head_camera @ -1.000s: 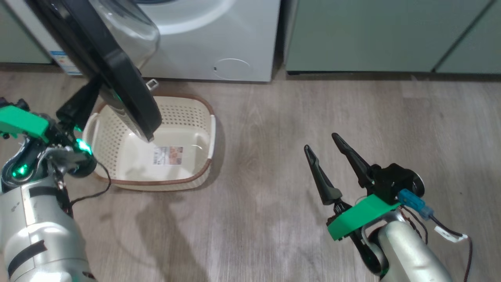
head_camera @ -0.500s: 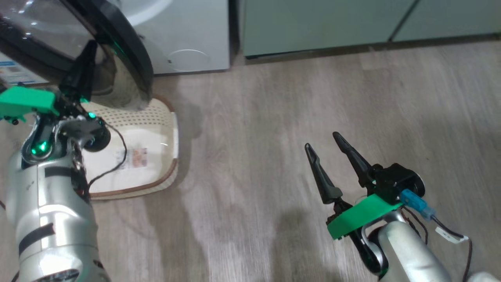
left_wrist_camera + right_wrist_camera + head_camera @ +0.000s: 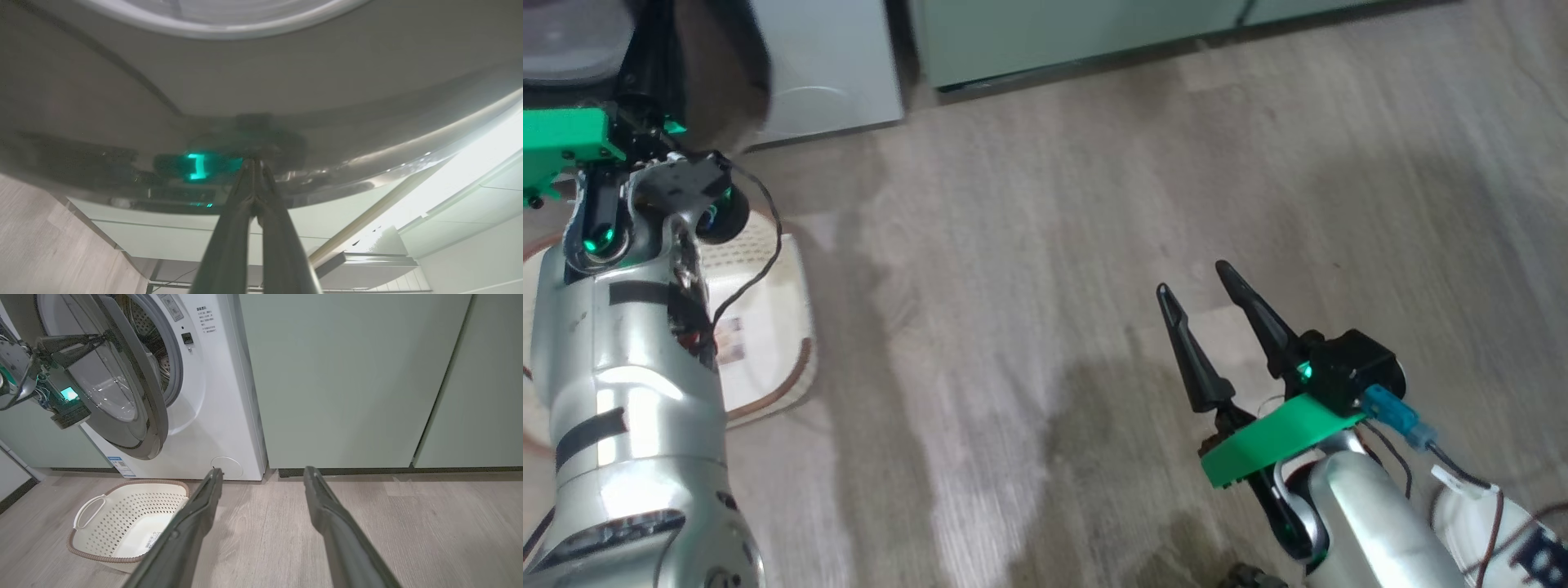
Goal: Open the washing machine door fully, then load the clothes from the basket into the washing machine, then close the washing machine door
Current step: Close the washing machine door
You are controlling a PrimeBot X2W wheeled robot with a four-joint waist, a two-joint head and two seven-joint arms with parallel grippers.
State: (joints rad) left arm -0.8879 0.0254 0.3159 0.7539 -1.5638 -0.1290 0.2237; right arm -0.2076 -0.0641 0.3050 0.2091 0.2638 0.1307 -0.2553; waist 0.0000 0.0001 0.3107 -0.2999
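against the washing machine door, our left fingers press pinched shut — we should push steadily till it latches; right fingers hang wide, empty.

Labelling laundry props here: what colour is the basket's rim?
Brown, on the cream perforated basket; it shows best in the right wrist view.

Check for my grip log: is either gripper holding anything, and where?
Nothing held. Left gripper shut, tips touching the washing machine door; right gripper open, empty.
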